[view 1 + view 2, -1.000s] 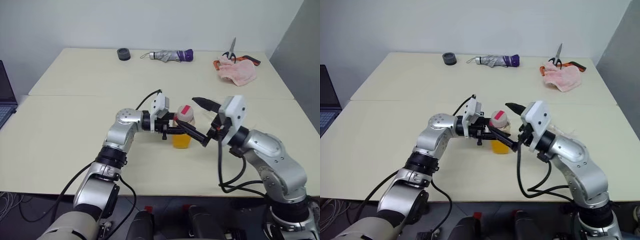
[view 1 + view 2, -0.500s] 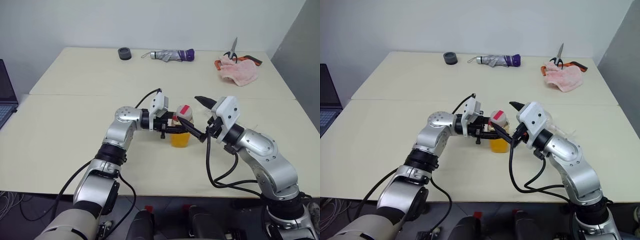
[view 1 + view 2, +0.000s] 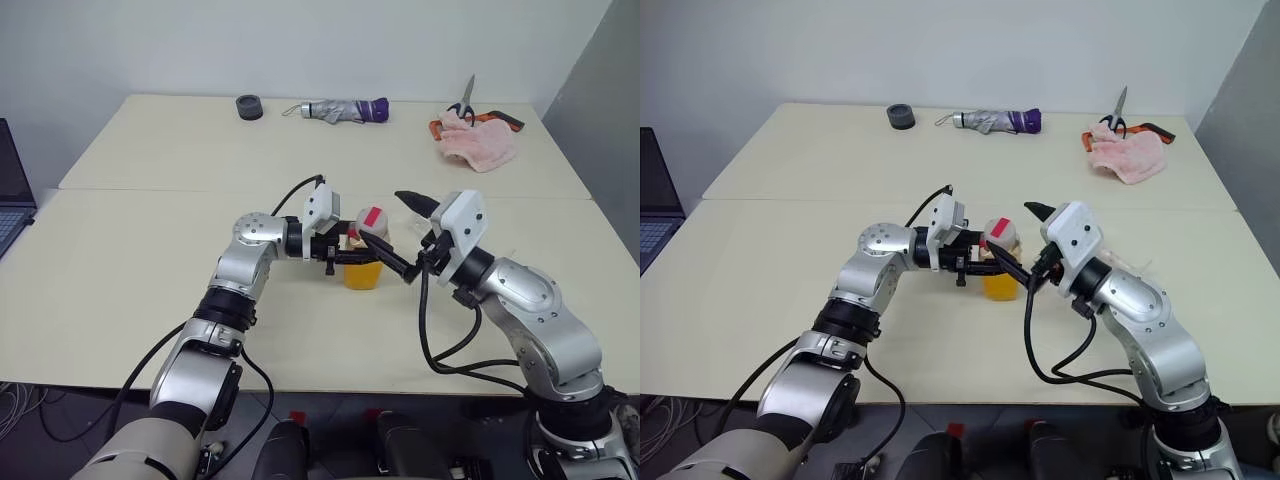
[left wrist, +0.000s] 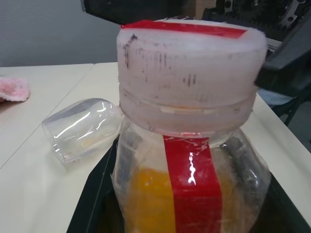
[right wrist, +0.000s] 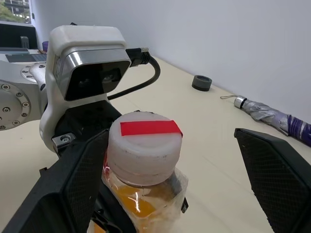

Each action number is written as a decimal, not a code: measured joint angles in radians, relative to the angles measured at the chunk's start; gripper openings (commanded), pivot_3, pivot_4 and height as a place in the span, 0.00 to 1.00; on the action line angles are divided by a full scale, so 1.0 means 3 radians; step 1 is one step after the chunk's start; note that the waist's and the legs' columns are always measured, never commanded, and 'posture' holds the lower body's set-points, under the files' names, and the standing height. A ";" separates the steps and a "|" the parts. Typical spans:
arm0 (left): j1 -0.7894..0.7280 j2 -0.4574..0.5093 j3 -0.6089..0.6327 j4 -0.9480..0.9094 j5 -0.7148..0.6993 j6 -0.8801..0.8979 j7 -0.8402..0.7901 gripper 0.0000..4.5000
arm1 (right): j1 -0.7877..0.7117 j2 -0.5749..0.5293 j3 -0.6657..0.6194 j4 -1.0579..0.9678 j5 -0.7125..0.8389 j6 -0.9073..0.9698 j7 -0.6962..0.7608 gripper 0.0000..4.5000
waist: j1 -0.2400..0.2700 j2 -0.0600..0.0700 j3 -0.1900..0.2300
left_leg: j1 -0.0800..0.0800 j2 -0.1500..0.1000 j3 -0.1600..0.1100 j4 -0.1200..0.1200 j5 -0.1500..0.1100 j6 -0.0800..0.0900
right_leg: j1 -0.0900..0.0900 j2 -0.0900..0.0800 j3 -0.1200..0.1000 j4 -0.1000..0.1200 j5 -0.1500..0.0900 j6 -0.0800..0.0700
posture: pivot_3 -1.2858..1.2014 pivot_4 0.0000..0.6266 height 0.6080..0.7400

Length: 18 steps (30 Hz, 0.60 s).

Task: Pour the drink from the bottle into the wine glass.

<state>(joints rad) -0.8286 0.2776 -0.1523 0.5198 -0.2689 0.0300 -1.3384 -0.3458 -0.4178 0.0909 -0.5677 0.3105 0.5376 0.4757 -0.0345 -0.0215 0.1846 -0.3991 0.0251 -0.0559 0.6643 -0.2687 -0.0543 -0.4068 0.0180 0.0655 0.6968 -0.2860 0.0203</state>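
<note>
The bottle [image 3: 364, 262] is small and clear, with a red strip and a whitish cap [image 5: 144, 145]. It is held upright in the air over mid-table, and the orange drink [image 4: 146, 194] fills its lower body. My left gripper [image 3: 350, 253] comes in from the left and is shut on the bottle's body. My right gripper [image 3: 383, 218] is open. Its two black fingers [image 5: 73, 189] stand on either side of the cap without touching it. The wine glass [image 4: 80, 126] shows as a clear bowl lying on its side on the table beyond the bottle; its stem is hidden.
Along the far edge of the table [image 3: 150, 250] lie a black round object [image 3: 248, 106], a folded grey and purple umbrella [image 3: 335, 110], scissors [image 3: 462, 100] and a pink cloth [image 3: 478, 143]. A laptop [image 3: 10, 190] sits at the left edge.
</note>
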 measured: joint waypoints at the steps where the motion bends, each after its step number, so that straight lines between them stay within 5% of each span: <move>1: 0.0000 0.0000 0.0000 0.0006 0.0000 -0.0001 0.0003 0.40 | 0.0009 -0.0007 -0.0004 0.0000 0.0011 0.0003 0.0000 0.97 | 0.0000 0.0000 0.0000 | 0.0000 0.0000 0.0000 0.0000 0.0000 0.0000 | 0.0000 0.0000 0.0000 0.0000 0.0000 0.0000 | 0.52 0.24 1.00; 18: 0.0000 0.0039 0.0064 0.0031 0.0000 -0.0055 -0.0015 0.40 | 0.0085 -0.0181 -0.0285 0.0003 0.0112 0.0077 0.0009 0.97 | 0.0005 0.0000 0.0000 | 0.0000 0.0000 0.0000 0.0000 0.0000 0.0000 | 0.0000 0.0000 0.0000 0.0000 0.0000 0.0000 | 0.52 0.24 1.00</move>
<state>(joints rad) -0.8286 0.2892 -0.1331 0.5290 -0.2691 0.0134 -1.3430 -0.3203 -0.4721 0.0056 -0.5668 0.3442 0.5606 0.4784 -0.0329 -0.0216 0.1846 -0.3992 0.0249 -0.0558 0.6642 -0.2687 -0.0543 -0.4069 0.0179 0.0655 0.6968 -0.2860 0.0203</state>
